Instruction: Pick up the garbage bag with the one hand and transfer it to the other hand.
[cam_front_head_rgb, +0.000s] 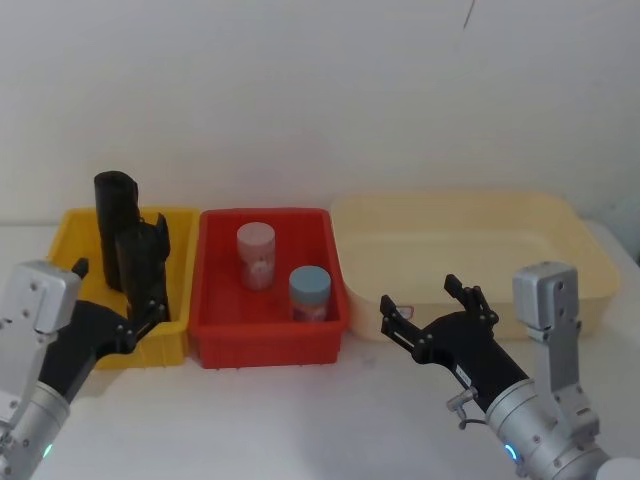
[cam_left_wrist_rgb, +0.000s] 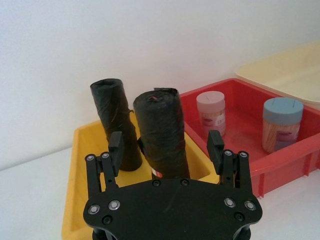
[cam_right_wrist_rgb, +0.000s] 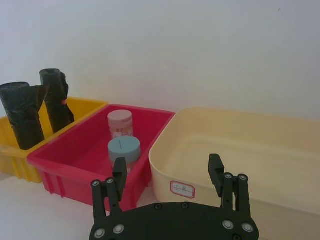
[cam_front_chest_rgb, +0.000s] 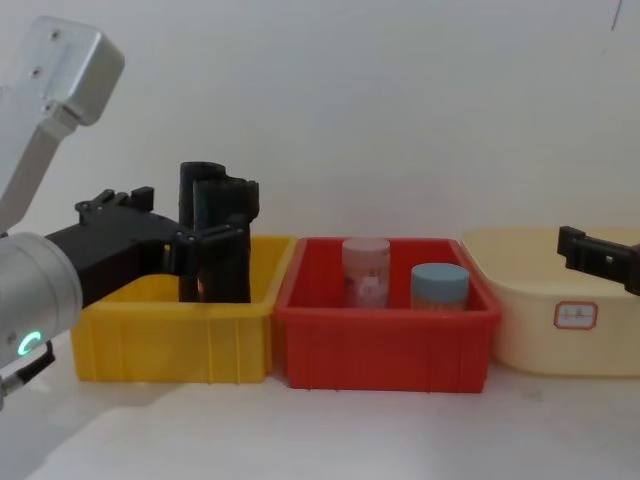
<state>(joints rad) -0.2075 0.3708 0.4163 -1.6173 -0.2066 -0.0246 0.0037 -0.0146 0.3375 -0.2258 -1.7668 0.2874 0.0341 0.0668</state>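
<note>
Two black rolls stand upright in the yellow bin (cam_front_head_rgb: 74, 224). The nearer one is the garbage bag (cam_left_wrist_rgb: 159, 120), smooth, with a wrinkled top. My left gripper (cam_left_wrist_rgb: 165, 144) is open, with one finger on each side of the bag's lower half and small gaps showing. In the head view the left gripper (cam_front_head_rgb: 120, 258) reaches into the bin from the front and covers only the lower end of the bag (cam_front_head_rgb: 133, 262). The other roll (cam_front_head_rgb: 112, 205) stands behind it. My right gripper (cam_front_head_rgb: 422, 300) is open and empty, low in front of the cream tub.
A red bin (cam_front_head_rgb: 212, 300) sits in the middle, holding a pink-lidded jar (cam_front_head_rgb: 256, 255) and a blue-lidded jar (cam_front_head_rgb: 309, 292). A large cream tub (cam_front_head_rgb: 560, 215) stands at the right. A white wall rises close behind the bins.
</note>
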